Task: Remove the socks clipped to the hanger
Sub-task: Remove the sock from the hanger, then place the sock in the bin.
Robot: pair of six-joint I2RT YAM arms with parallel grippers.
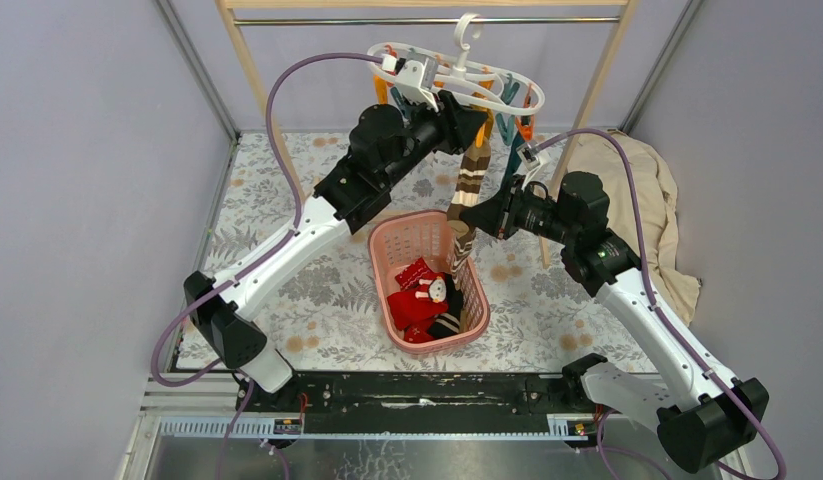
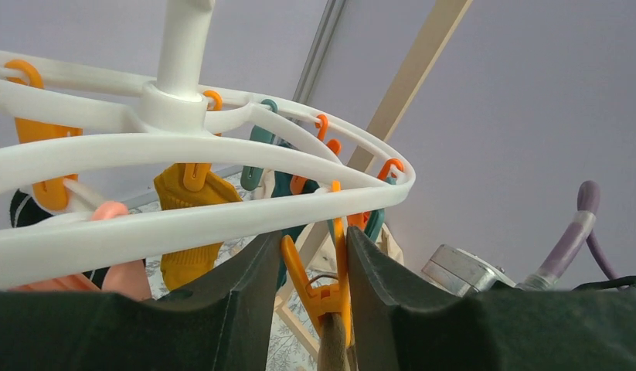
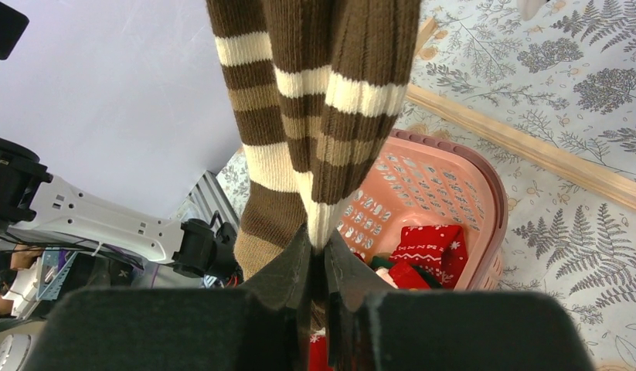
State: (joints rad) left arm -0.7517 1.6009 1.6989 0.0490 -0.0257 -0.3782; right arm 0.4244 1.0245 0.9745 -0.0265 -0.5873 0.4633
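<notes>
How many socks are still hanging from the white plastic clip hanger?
At least 3 clearly seen: the brown-and-white striped sock, hanging at the front and pinched low down by the right gripper, a mustard sock clipped further back, and a dark teal sock at the right end of the hanger. More may hide behind the left arm.

Pale lavender walls on 3 sides. Tabletop cover grey-white with fern and flower print. Tall wooden rack at back. Beige cloth heaped at right. Light even, soft.
</notes>
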